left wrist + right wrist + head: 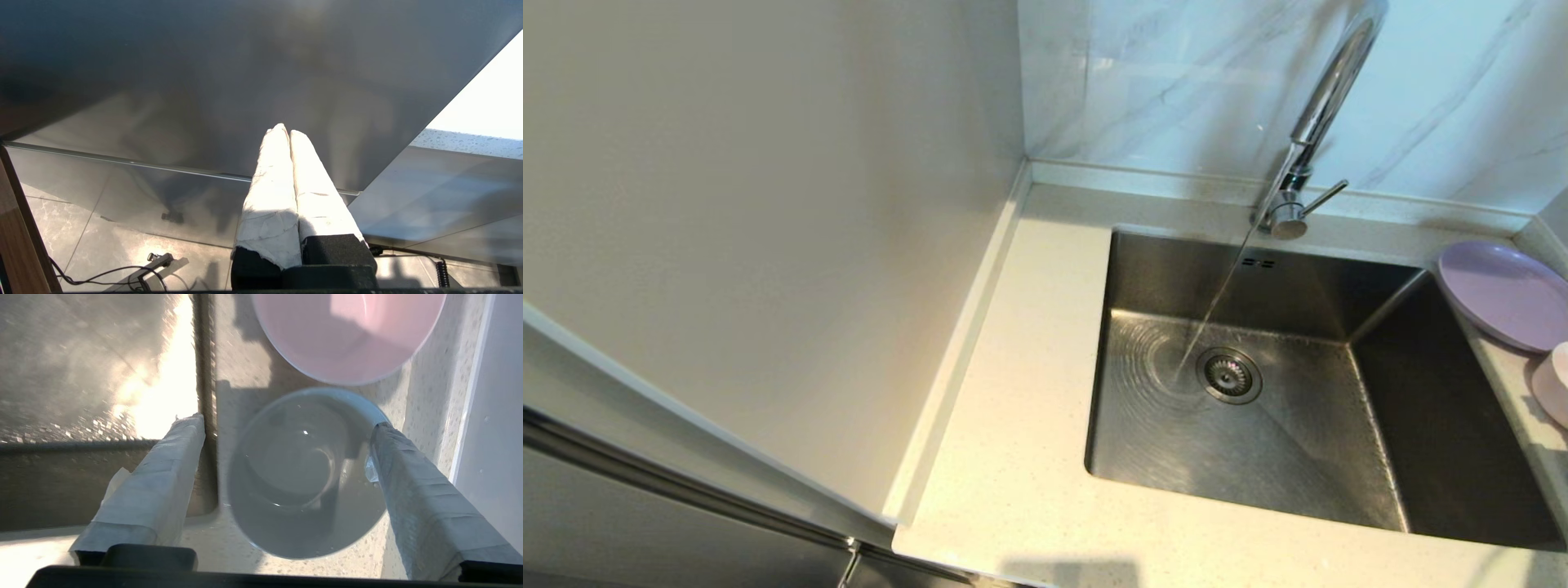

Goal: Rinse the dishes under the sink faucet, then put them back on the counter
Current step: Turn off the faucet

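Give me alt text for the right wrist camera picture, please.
The right gripper hangs open over a wet pale bowl sitting on the speckled counter, beside the sink. A pink dish lies just beyond the bowl.

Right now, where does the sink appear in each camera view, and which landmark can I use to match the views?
Head view: the sink fills the centre and right of the picture.
Left wrist view: the sink is not in it.
Right wrist view: its steel corner lies beside the open right gripper, across one finger from the grey bowl.
Shared landmark: the speckled counter, seen in every view.
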